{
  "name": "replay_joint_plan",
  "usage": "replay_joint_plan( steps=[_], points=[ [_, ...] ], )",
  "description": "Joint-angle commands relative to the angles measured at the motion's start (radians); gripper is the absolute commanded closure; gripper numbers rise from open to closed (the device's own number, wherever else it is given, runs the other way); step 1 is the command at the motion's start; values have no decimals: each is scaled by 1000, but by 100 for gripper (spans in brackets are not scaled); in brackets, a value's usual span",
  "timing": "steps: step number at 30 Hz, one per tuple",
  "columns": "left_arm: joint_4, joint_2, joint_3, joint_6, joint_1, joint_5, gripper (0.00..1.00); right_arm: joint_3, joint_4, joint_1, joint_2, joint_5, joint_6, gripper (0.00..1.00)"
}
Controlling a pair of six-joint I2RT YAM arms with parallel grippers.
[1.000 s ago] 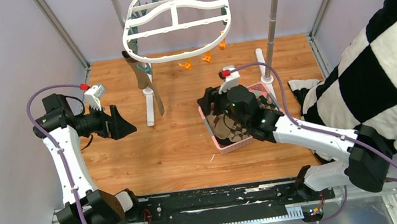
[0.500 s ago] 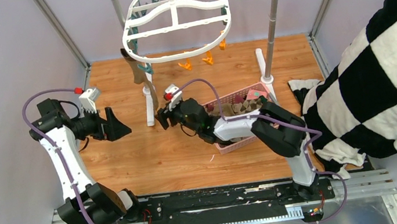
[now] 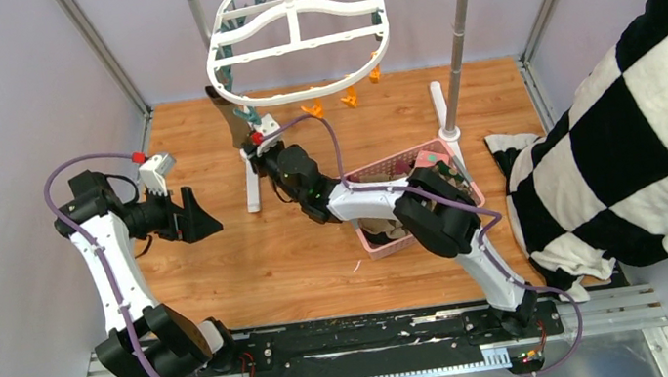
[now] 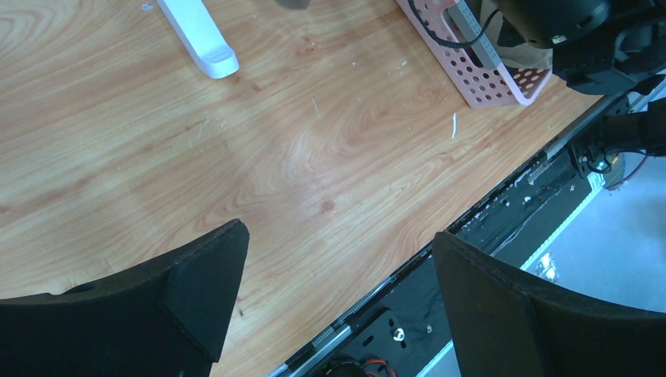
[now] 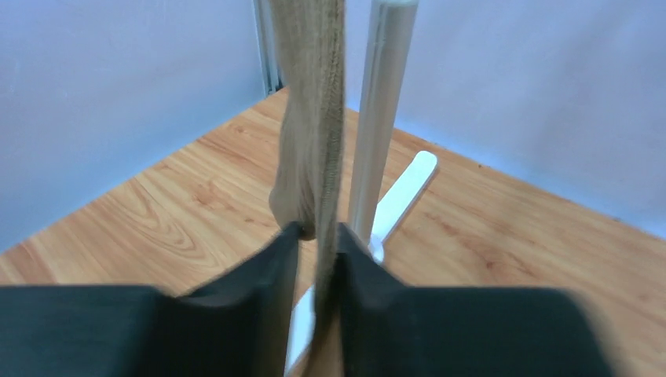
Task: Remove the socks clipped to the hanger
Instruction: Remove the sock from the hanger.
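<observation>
The white oval hanger with orange and teal clips hangs from the rack's top bar. Two olive-brown socks hang at its left edge. My right gripper reaches up to one of them. In the right wrist view the sock runs down between the right gripper's nearly closed jaws, which pinch its lower part. My left gripper is open and empty above the bare wood at the left, as the left wrist view shows. Other socks lie in the pink basket.
The pink slotted basket sits at the table's middle right, also in the left wrist view. The grey rack pole and its white foot stand close to the hanging socks, the pole just behind them. A checked plush cloth fills the right side.
My right arm swung left from the pink basket up to one hanging sock and closed its jaws round it. My left arm shifted only slightly.
</observation>
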Motion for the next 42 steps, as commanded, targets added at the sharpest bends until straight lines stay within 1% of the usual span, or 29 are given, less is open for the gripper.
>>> replay_joint_plan(
  steps=[1,3,4,10,13,18,23,25,29,30,34,35,37,42],
  points=[
    [2,1,-9,25,7,8,6,18,18,-3,-8,-91,2,83],
    [-8,-1,-2,29,4,9,7,-38,47,-3,-47,-167,27,99],
    [-18,-1,2,38,2,11,8,-69,66,0,-72,-200,60,100],
    [-58,-23,36,51,-15,33,9,-253,172,2,-250,-441,211,100],
    [-106,-42,72,76,-44,67,7,-335,199,1,-342,-573,315,100],
    [-128,-102,105,66,-129,114,1,-490,277,0,-474,-750,508,100],
    [-128,-142,133,27,-241,175,1,-604,339,3,-569,-872,658,100],
    [-127,-147,145,12,-280,201,2,-638,336,4,-602,-887,693,100],
    [-128,-152,154,-11,-364,233,7,-694,329,13,-671,-878,724,100],
    [-128,-150,156,-14,-377,241,9,-703,330,16,-683,-878,730,100],
    [-128,-122,167,-35,-393,279,27,-723,323,24,-712,-880,758,99],
    [-128,-117,171,-39,-396,288,29,-727,321,26,-718,-878,760,99],
    [-128,-112,179,-39,-409,304,31,-728,305,32,-725,-879,762,99],
    [-128,-107,194,-42,-453,332,30,-708,226,43,-732,-875,771,100]
  ],
)
